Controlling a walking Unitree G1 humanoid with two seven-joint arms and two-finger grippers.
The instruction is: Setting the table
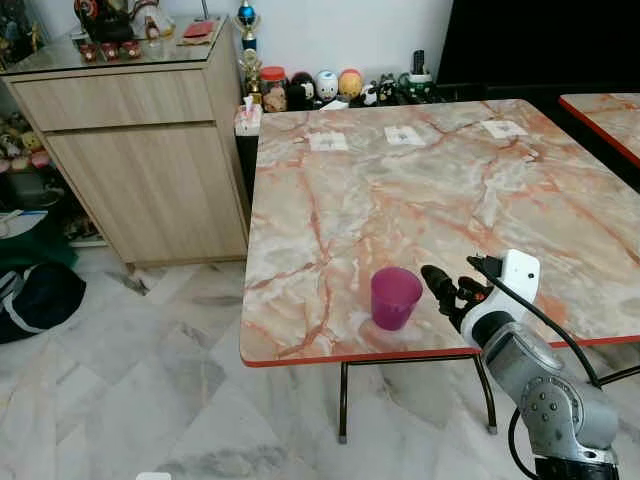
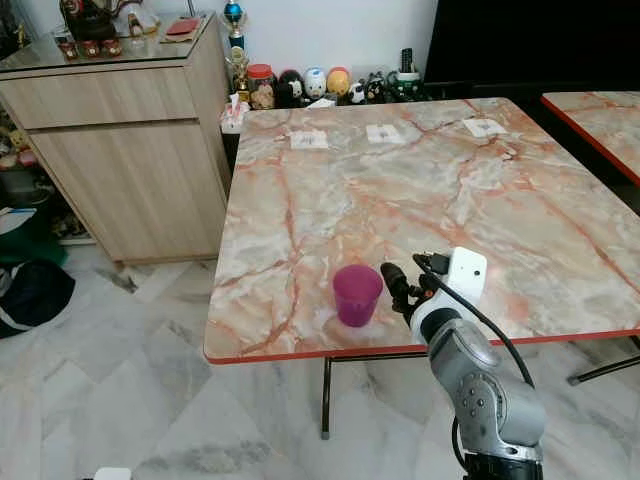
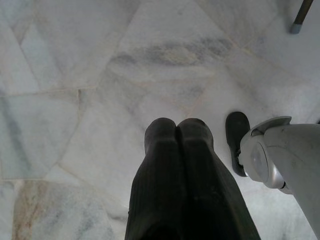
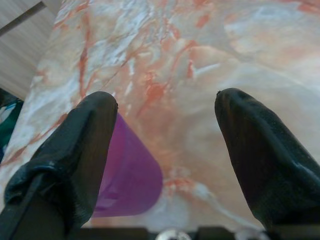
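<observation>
A translucent purple plastic cup (image 1: 395, 297), tapered toward its base, stands upright near the front edge of the counter (image 1: 430, 200), a square marble-patterned slab veined in orange and grey with a red rim. Just beside the cup, the right end effector (image 1: 446, 285) hovers over the counter with its two rounded black fingers (image 4: 255, 150) spread wide, gripping nothing; the cup lies apart from them. The left end effector (image 3: 176, 131) hangs over the pale marble floor (image 3: 90, 75), its ribbed fingers pressed together and empty. A light wood cabinet (image 1: 140, 150) stands left of the counter.
</observation>
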